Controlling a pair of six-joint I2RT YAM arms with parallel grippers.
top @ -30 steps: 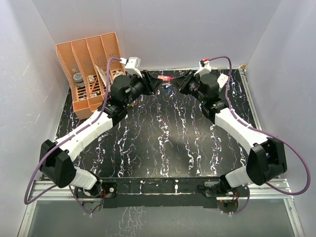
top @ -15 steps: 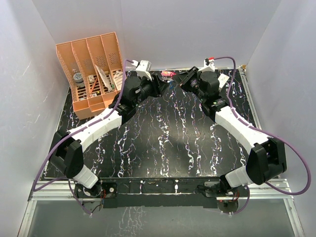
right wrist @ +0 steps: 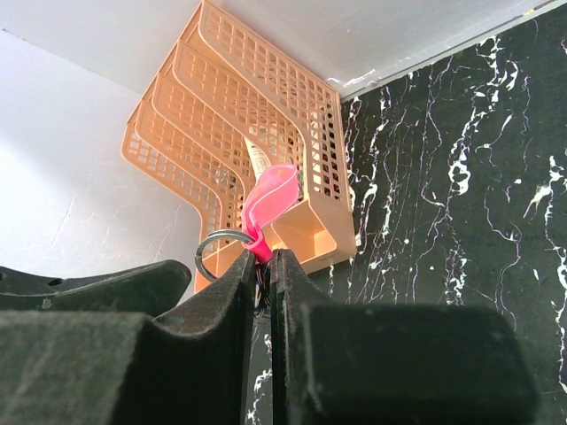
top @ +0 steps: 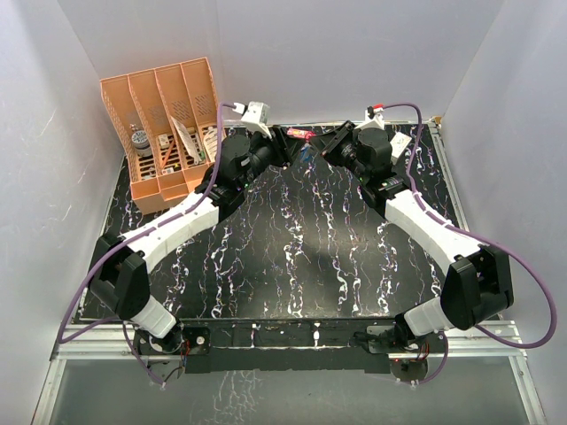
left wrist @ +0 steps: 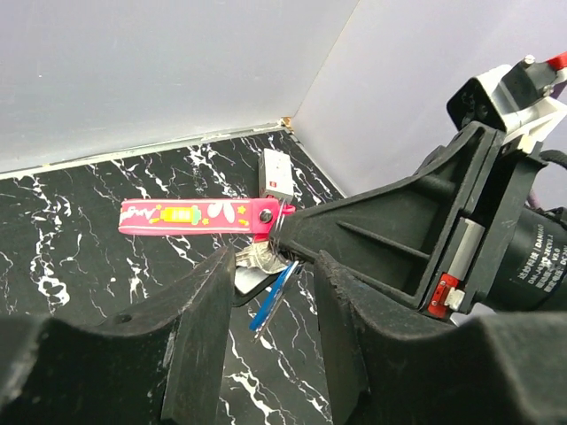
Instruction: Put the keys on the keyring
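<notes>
The black marbled worktop (top: 292, 257) fills the top view, with both arms stretched to its far edge; the keyring (top: 299, 134) is there only a small pink streak between the two wrists, and only the blue key can be made out. The orange mesh file rack (top: 164, 124) stands in the far left corner, close beside the left arm.

The left wrist view shows the keys best. The left gripper (left wrist: 273, 283) has its jaws apart, one finger on each side of them, with clear space on the right-hand side; whether the other finger touches a key cannot be told. The right gripper (right wrist: 263, 264), seen from its own wrist, is closed on the pink strap just beside the metal ring (right wrist: 220, 248), and its black fingers hide everything below the ring; the rack fills the background there.

A small grey block with a red patch (left wrist: 276, 177) lies on the worktop just behind the strap.

In the left wrist view the strap runs level, its long axis left to right and its free end pointing away from the right gripper; the blue key (left wrist: 270, 299) hangs from the ring slanting down-left, with the other key (left wrist: 254, 258) bunched just above it.
</notes>
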